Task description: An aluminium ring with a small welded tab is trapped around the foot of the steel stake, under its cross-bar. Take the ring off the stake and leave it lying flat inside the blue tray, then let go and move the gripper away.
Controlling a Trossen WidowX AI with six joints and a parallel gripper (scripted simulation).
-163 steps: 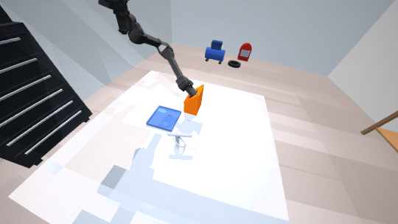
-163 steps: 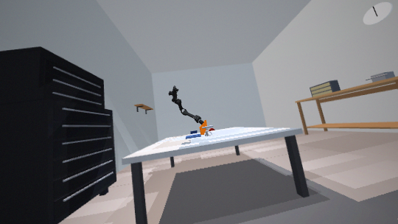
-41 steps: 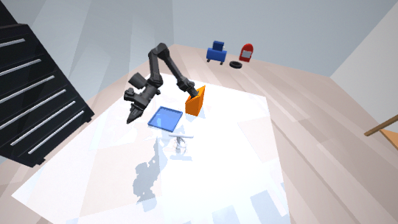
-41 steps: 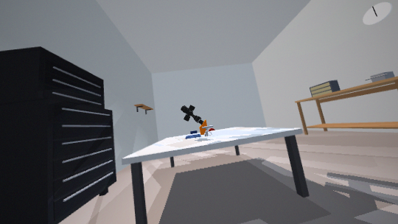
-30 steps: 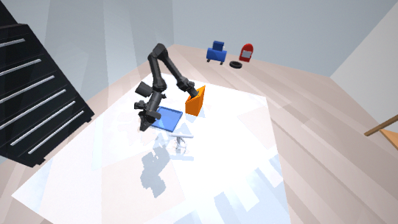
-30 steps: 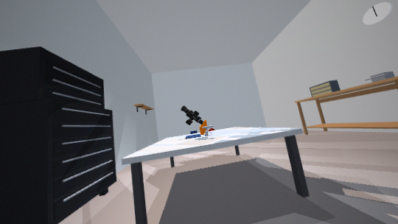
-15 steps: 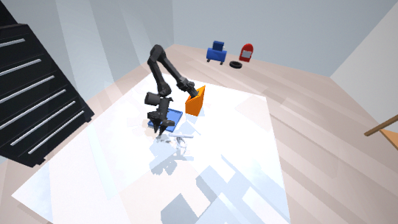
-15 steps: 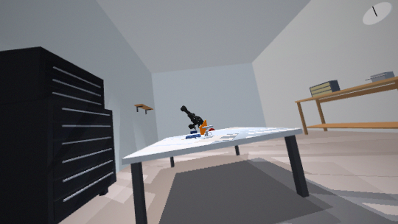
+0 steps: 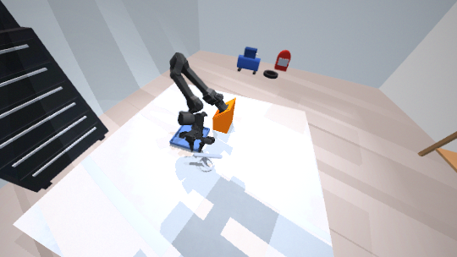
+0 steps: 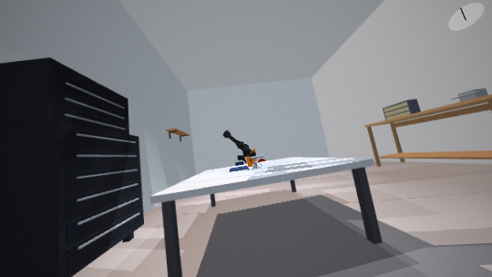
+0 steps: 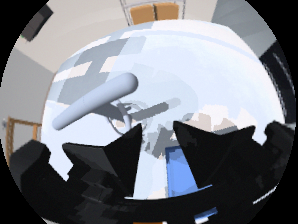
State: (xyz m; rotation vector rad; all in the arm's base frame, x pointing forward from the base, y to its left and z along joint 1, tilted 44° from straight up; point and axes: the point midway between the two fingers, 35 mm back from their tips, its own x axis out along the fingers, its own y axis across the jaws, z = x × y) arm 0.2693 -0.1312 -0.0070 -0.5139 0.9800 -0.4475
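From here, the ring [image 9: 206, 171] [image 10: 257, 166] [image 11: 118, 129] is nearest, around the stake's foot under the cross-bar [image 9: 207, 155] [image 10: 256, 157] [image 11: 95, 101]. Just beyond, the gripper [image 9: 196, 150] [image 10: 241, 158] [image 11: 157, 124] hangs with its jaws parted, nothing between them, near the blue tray [image 9: 173, 141] [image 10: 239, 169] [image 11: 182, 172]. Farther back stands an orange block [image 9: 222, 124] [image 10: 250, 162] [image 11: 147, 223].

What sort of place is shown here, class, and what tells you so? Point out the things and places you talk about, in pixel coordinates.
Probably a workshop or garage: there is a tall black drawer cabinet [image 9: 46, 106] [image 10: 32, 159], a blue wheeled machine like an air compressor [image 9: 249, 63], and a wooden workbench [image 10: 433, 114].
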